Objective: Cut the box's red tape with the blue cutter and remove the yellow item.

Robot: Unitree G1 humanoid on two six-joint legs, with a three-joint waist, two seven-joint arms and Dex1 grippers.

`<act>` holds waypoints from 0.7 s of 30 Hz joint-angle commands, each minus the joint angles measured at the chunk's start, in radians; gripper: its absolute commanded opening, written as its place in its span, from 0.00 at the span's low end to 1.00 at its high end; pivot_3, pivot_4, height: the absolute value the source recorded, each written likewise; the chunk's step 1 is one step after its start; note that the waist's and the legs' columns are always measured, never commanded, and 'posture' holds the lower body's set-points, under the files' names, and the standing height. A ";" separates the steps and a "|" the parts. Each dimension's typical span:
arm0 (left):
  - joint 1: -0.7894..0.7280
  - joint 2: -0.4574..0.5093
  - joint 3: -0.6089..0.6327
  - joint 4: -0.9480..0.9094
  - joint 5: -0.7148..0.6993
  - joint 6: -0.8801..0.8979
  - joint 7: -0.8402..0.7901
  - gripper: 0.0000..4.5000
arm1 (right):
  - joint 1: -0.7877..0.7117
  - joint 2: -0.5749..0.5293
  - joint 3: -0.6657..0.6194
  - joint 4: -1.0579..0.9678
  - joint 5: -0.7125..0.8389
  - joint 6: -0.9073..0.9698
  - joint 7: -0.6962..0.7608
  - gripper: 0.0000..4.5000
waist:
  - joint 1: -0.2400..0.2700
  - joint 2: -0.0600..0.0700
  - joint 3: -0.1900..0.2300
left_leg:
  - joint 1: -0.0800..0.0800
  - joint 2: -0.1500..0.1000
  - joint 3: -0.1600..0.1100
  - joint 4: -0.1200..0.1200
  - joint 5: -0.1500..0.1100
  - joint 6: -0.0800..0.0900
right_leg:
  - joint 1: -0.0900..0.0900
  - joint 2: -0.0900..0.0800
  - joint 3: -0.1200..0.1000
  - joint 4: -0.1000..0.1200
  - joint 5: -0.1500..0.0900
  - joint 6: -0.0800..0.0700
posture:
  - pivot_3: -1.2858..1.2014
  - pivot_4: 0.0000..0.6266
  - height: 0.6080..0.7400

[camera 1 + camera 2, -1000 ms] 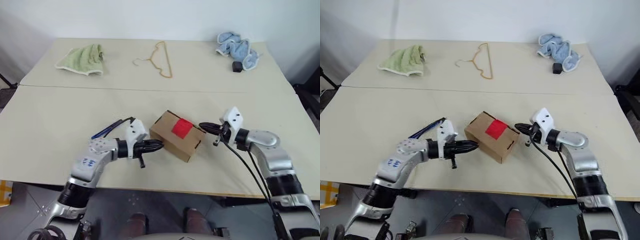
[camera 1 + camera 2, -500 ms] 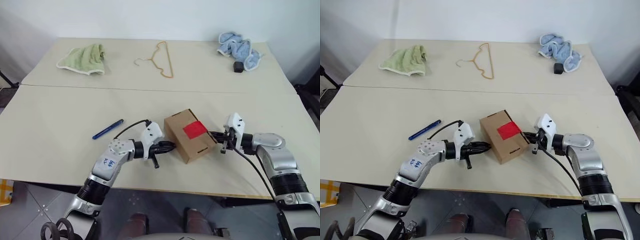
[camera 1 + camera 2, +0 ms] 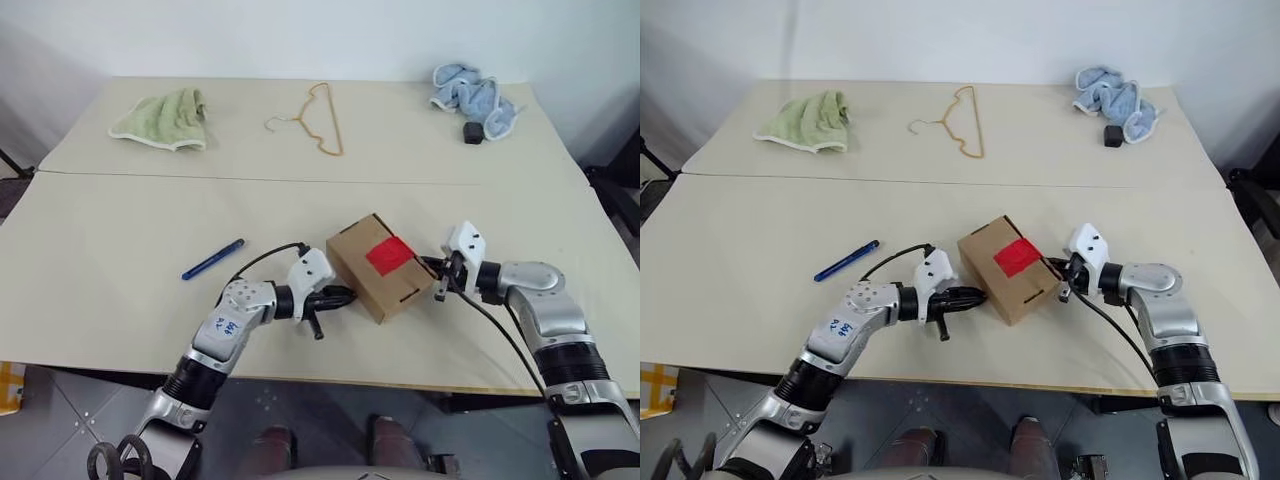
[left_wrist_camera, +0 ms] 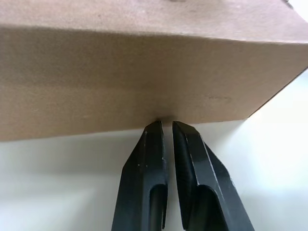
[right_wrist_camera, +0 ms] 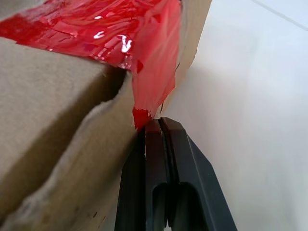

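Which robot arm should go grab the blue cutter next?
Probably the left. The blue cutter lies on the table on the left gripper's side, while the right gripper sits across the box.

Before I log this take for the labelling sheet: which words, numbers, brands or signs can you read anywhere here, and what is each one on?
Blue handwritten marks on the left arm's grey forearm shell: too small and blurred to read.
Small dark slot mark on the box, on its front face: a printed shape, no letters.
Red tape: plain, no text.
Blue cutter: no readable label.
Nothing else carries writing.
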 commanded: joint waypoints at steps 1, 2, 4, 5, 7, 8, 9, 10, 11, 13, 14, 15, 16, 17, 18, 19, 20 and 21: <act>0.006 0.010 0.028 -0.061 -0.011 -0.010 0.007 0.08 | -0.027 0.019 0.012 0.023 -0.016 -0.025 -0.003 0.00 | 0.000 0.000 0.000 | 0.000 0.000 0.000 0.000 0.000 0.000 | 0.000 0.000 0.000 0.000 0.000 0.000 | 0.52 0.24 1.00; 0.011 0.014 0.030 -0.066 -0.010 -0.011 0.007 0.08 | -0.036 0.022 0.015 0.043 -0.025 -0.031 -0.007 0.00 | 0.000 0.000 0.000 | 0.000 0.000 0.000 0.000 0.000 0.000 | 0.000 0.000 0.000 0.000 0.000 0.000 | 0.52 0.24 1.00; 0.016 0.022 0.031 -0.073 -0.005 -0.013 0.008 0.08 | -0.049 0.020 0.012 0.077 -0.040 -0.043 -0.011 0.00 | 0.000 0.000 0.000 | 0.000 0.000 0.000 0.000 0.000 0.000 | 0.000 0.000 0.000 0.000 0.000 0.000 | 0.52 0.24 1.00; 0.019 0.025 0.031 -0.077 -0.002 -0.014 0.008 0.08 | -0.053 0.017 0.009 0.090 -0.044 -0.049 -0.013 0.00 | 0.000 0.000 0.000 | 0.000 0.000 0.000 0.000 0.000 0.000 | 0.000 0.000 0.000 0.000 0.000 0.000 | 0.52 0.24 1.00; 0.030 0.040 0.040 -0.099 -0.004 -0.005 0.009 0.08 | -0.057 -0.005 -0.004 0.117 -0.050 -0.067 -0.010 0.00 | 0.001 0.000 0.000 | 0.000 0.000 0.000 0.000 0.000 0.000 | 0.000 0.000 0.000 0.000 0.000 0.000 | 0.52 0.24 1.00; 0.049 0.064 0.054 -0.130 -0.016 0.009 -0.004 0.08 | -0.051 -0.026 -0.024 0.122 -0.040 -0.072 0.000 0.00 | 0.000 0.000 0.000 | 0.000 0.000 0.000 0.000 0.000 0.000 | 0.000 0.000 0.000 0.000 0.000 0.000 | 0.52 0.24 1.00; 0.074 0.093 0.071 -0.168 -0.032 0.029 -0.018 0.08 | -0.038 -0.048 -0.047 0.114 -0.018 -0.060 0.018 0.00 | 0.000 0.000 0.000 | 0.000 0.000 0.000 0.000 0.000 0.000 | 0.000 0.000 0.000 0.000 0.000 0.000 | 0.52 0.24 1.00; 0.093 0.114 0.082 -0.198 -0.044 0.045 -0.027 0.08 | -0.028 -0.062 -0.063 0.103 0.000 -0.048 0.031 0.00 | 0.000 0.000 0.000 | 0.000 0.000 0.000 0.000 0.000 0.000 | 0.000 0.000 0.000 0.000 0.000 0.000 | 0.52 0.24 1.00; 0.126 0.149 0.110 -0.244 -0.068 0.067 -0.041 0.12 | -0.008 -0.088 -0.085 0.083 0.022 -0.042 0.057 0.04 | 0.000 0.000 0.000 | 0.000 0.000 0.000 0.000 0.000 0.000 | 0.000 0.000 0.000 0.000 0.000 0.000 | 0.52 0.24 1.00; 0.218 0.214 0.214 -0.323 -0.145 0.081 -0.079 0.20 | 0.044 -0.134 -0.136 0.036 0.079 -0.045 0.119 0.11 | 0.000 0.000 0.000 | 0.000 0.000 0.000 -0.001 0.000 0.000 | 0.000 0.000 0.000 -0.001 0.000 0.000 | 0.52 0.24 1.00; 0.264 0.239 0.268 -0.353 -0.187 0.086 -0.097 0.27 | 0.071 -0.147 -0.158 0.007 0.104 -0.042 0.135 0.19 | -0.002 0.001 0.000 | 0.000 0.000 0.000 -0.002 0.000 0.000 | 0.000 0.000 0.000 -0.001 0.000 0.000 | 0.52 0.24 1.00; 0.318 0.267 0.343 -0.360 -0.210 0.044 -0.116 0.34 | 0.107 -0.160 -0.194 -0.032 0.145 -0.033 0.154 0.27 | -0.003 0.001 0.000 | 0.000 0.001 0.000 -0.003 0.000 0.000 | -0.001 0.000 0.000 -0.002 0.000 0.000 | 0.52 0.24 1.00; 0.369 0.293 0.415 -0.360 -0.231 -0.001 -0.142 0.41 | 0.147 -0.173 -0.229 -0.079 0.184 -0.020 0.170 0.36 | -0.003 0.001 0.000 | 0.000 0.001 0.000 -0.004 0.000 0.000 | 0.000 0.000 0.000 -0.002 0.000 0.000 | 0.52 0.24 1.00; 0.415 0.313 0.495 -0.338 -0.240 -0.061 -0.159 0.48 | 0.197 -0.186 -0.266 -0.143 0.227 0.010 0.178 0.43 | -0.003 0.001 0.000 | 0.000 0.002 0.000 -0.004 0.000 0.000 | -0.001 0.000 0.000 -0.002 0.000 0.000 | 0.52 0.24 1.00; 0.455 0.329 0.585 -0.301 -0.261 -0.113 -0.181 0.54 | 0.250 -0.196 -0.306 -0.218 0.270 0.041 0.176 0.50 | -0.002 0.001 0.000 | 0.001 0.002 0.000 -0.004 -0.001 -0.001 | -0.001 0.000 0.000 -0.002 -0.001 -0.001 | 0.52 0.24 1.00; 0.488 0.340 0.659 -0.262 -0.288 -0.151 -0.206 0.61 | 0.301 -0.201 -0.332 -0.292 0.301 0.069 0.166 0.58 | 0.002 0.002 0.001 | 0.001 0.003 0.001 -0.004 -0.001 -0.001 | -0.001 0.001 0.000 -0.003 -0.001 -0.002 | 0.52 0.24 1.00; 0.523 0.358 0.726 -0.208 -0.304 -0.190 -0.238 0.68 | 0.362 -0.196 -0.353 -0.377 0.329 0.085 0.155 0.67 | 0.003 0.002 0.001 | 0.001 0.003 0.001 -0.004 -0.001 -0.001 | -0.001 0.001 0.000 -0.005 -0.001 -0.002 | 0.52 0.24 1.00; 0.554 0.391 0.801 -0.138 -0.328 -0.179 -0.262 0.74 | 0.419 -0.173 -0.391 -0.468 0.380 0.088 0.140 0.74 | 0.004 0.002 0.001 | 0.001 0.003 0.001 -0.004 -0.001 -0.001 | -0.001 0.001 0.000 -0.005 -0.001 -0.002 | 0.52 0.24 1.00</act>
